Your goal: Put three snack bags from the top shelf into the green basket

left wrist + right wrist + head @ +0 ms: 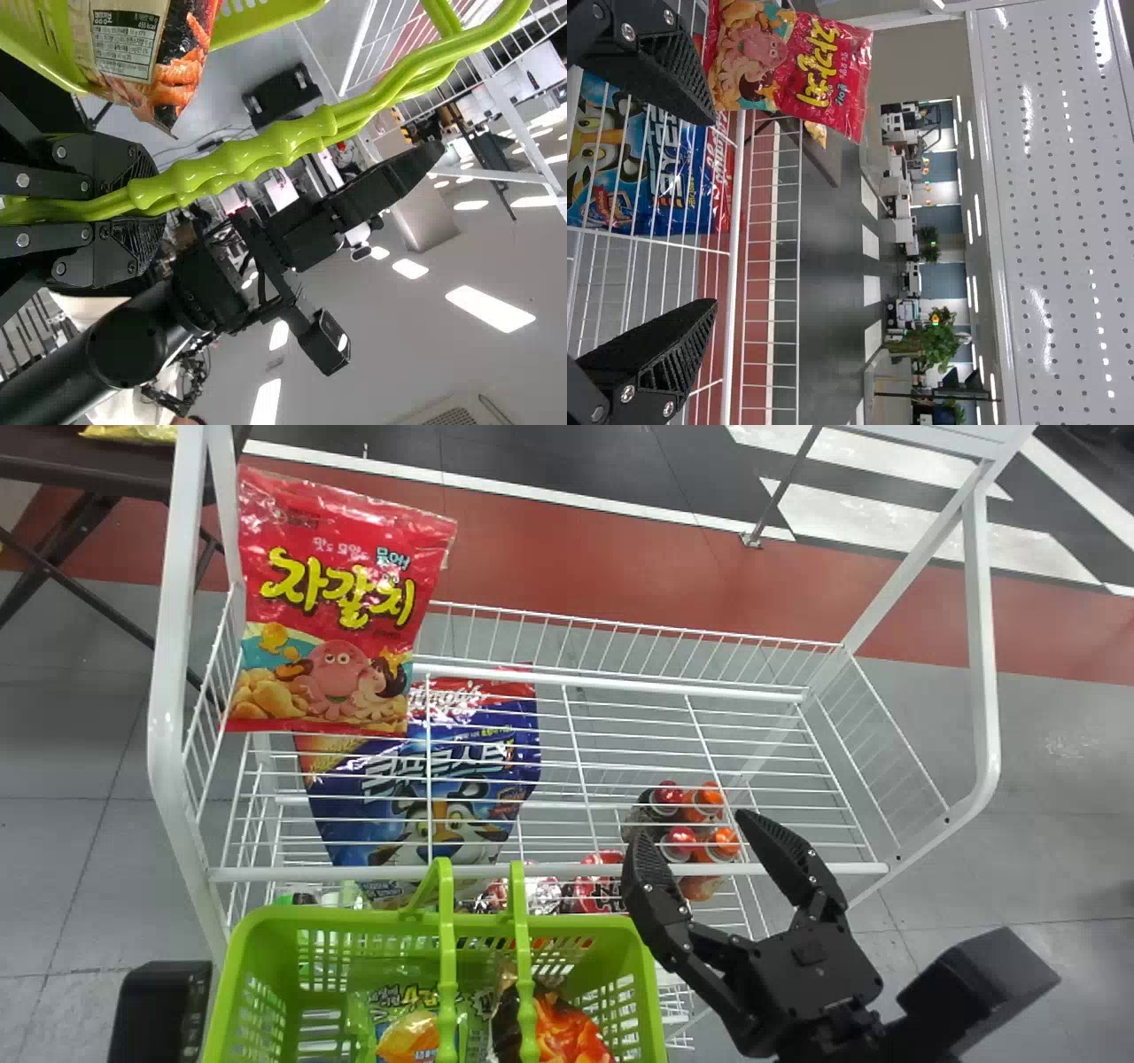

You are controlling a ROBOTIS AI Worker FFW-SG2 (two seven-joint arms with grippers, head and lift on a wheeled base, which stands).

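At the left end of the top shelf (620, 677), a red snack bag (341, 558) with a pink octopus on its front stands upright, its top tipped somewhat toward the right. Just below, seen through the wires, is a blue cereal bag (443, 806) with a tiger face. Farther right, also under the shelf wires, bottles with red and orange caps (680, 841) sit close together, with a red can (599, 890) near them.

Over the front edge of the shelf, toward its right side, is the right gripper (702, 831), its two fingers spread wide with nothing between them. From the right wrist, the red snack bag appears beyond those fingers.

Nearer the robot, in front of the rack, is the green basket (257, 921). Inside are a green-edged snack bag (412, 1036) and, beside it, a black and orange-red snack bag (571, 1036). The left gripper (133, 208) is closed around the basket's paired green handles (275, 146).

Beyond the rack, at the upper left, a yellow packet (133, 432) lies on a dark table (80, 474).
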